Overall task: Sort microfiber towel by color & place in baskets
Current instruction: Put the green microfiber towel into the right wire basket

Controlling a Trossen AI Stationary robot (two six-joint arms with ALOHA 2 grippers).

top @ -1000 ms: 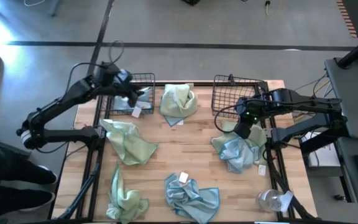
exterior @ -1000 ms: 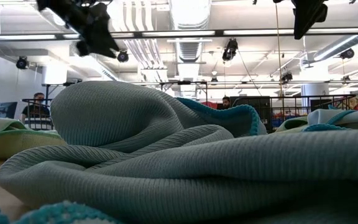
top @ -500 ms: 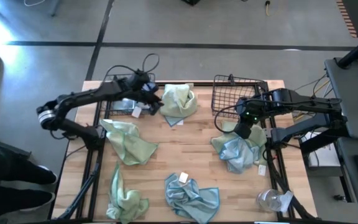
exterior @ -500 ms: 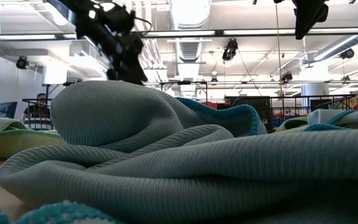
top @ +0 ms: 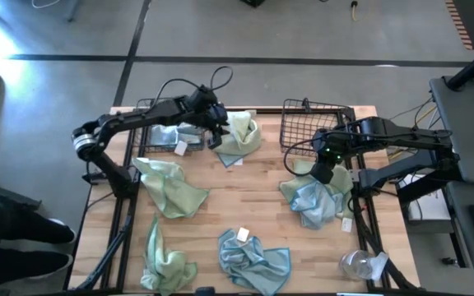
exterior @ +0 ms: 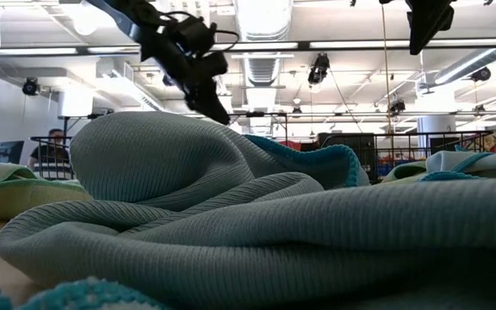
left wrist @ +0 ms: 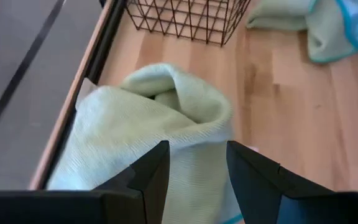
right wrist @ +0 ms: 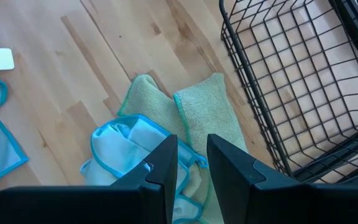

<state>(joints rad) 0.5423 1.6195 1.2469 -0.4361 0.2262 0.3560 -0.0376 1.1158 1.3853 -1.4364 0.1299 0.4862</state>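
Swinging rightward from its basket [top: 171, 131], where one blue towel [top: 169, 136] lies, left gripper [top: 215, 131] hovers part-open and empty over the top-centre green towel [top: 239, 134]; right gripper [top: 322, 173] waits likewise; most towels remain unsorted.

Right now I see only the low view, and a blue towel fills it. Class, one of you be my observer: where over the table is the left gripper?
Observer: The left gripper hangs over a pale green towel at the table's far edge, between the two baskets.
Operator: Has it gripped that towel?
Observer: No. In the left wrist view its fingers stand apart above the cloth.
Operator: And the right gripper?
Observer: The right gripper is open above a heap of blue and green towels, beside the right basket, which looks empty.
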